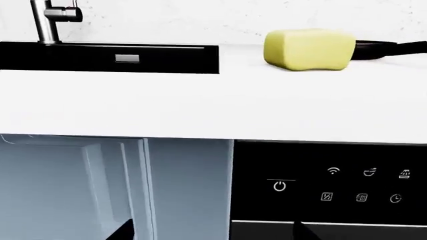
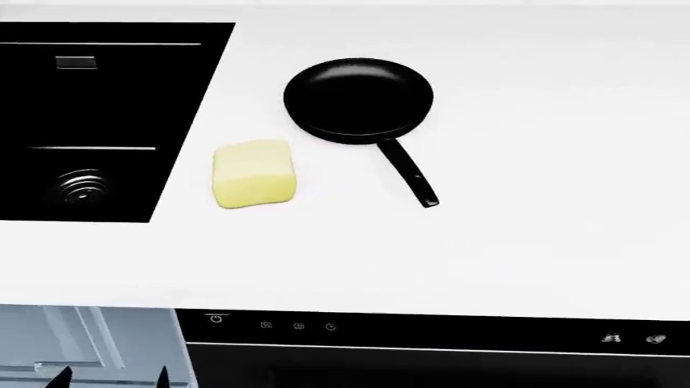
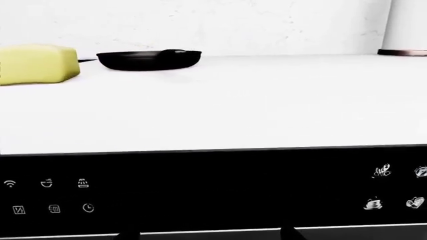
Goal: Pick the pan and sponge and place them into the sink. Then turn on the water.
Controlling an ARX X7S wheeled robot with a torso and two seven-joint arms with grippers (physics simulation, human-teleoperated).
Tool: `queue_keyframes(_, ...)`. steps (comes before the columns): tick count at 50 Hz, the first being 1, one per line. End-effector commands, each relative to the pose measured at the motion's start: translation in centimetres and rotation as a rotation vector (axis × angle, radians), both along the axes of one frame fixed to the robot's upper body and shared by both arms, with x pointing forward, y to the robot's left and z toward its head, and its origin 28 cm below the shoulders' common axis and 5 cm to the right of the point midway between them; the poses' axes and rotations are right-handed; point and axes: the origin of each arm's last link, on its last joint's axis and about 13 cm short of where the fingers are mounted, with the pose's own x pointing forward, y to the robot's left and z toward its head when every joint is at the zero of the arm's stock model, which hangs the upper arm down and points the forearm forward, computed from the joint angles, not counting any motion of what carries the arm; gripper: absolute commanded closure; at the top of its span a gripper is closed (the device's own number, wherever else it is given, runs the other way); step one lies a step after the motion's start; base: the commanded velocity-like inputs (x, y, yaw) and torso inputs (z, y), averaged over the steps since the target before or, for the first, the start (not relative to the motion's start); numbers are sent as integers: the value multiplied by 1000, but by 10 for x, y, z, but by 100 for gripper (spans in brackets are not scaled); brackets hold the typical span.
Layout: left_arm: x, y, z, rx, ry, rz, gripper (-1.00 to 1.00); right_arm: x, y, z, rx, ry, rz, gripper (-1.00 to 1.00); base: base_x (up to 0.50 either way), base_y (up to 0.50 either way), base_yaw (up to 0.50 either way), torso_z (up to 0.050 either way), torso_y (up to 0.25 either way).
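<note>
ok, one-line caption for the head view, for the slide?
Sponge and pan sit untouched on the white counter beside the sink.

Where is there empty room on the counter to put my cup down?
The wide white stretch right of the pan is bare, as is the strip before its handle. It is tighter between the sponge, pan and sink.

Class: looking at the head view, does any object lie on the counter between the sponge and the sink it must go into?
Nothing visible does. The sponge sits on bare white counter just beside the sink, and the pan lies on the sponge's far side, away from the sink.
</note>
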Motion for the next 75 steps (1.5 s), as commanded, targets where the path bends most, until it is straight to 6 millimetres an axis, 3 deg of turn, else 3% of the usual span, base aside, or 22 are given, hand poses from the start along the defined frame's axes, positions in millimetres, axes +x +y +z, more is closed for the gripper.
queue_keyframes(1,0,4,0,-5,8,15,-100,0,1,0,-11,1,3,-100,62,-43,0,0,0)
queue_keyframes(35,0,1,2,10,-25,-1,-100,0,1,0,-34,5,8,-100,2,0,0,1,0)
queue_keyframes(75,0,1,4,-5,-44,-13,-100,0,1,0,-25,7,1,-100,0,0,0,50,0)
